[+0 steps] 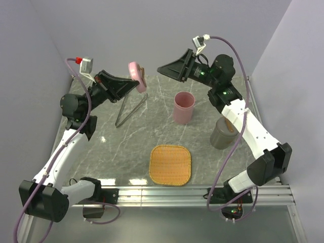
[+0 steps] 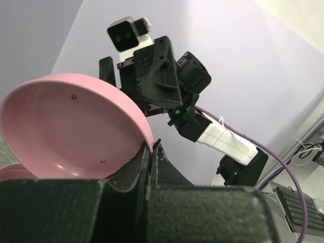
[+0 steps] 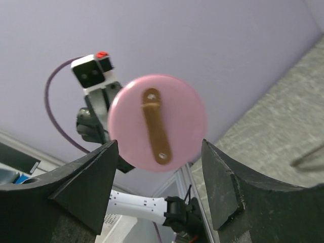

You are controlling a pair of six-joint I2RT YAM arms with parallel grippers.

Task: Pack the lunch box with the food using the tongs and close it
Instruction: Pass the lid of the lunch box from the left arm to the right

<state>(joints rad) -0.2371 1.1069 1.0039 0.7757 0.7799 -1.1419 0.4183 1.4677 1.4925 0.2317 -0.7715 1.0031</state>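
L hand is clamped tight on the rim of the shallow pink dish. It holds the dish on edge, up in the air over the far-left part of the bench. R hand is wide open w/ nothing in it, pointed straight at the dish's outer face, near but not touching. From the R wrist cam that face shows a brown strap fixed across it.

Moving out: the tongs lie flat on the bench below the L hand, toward the far-left corner, and neither hand is on them. The tall pink cup stands upright mid-bench, nearer the far edge. The tall grey cup stands upright by the right edge. A woven tray sits at the middle of the near edge. The shallow grey dish is on the grey cup as its lid.

Progress, as I read it: early. No food is visible anywhere, and I can't see into the cups well enough to say if any is packed. The box pieces are well apart, bar the grey cup, which is closed with its lid. Looks like a dish hand-off or re-grip btwn hands is being set up. Still to do, I reckon: pick up the tongs, load the food, then assemble and close the box.
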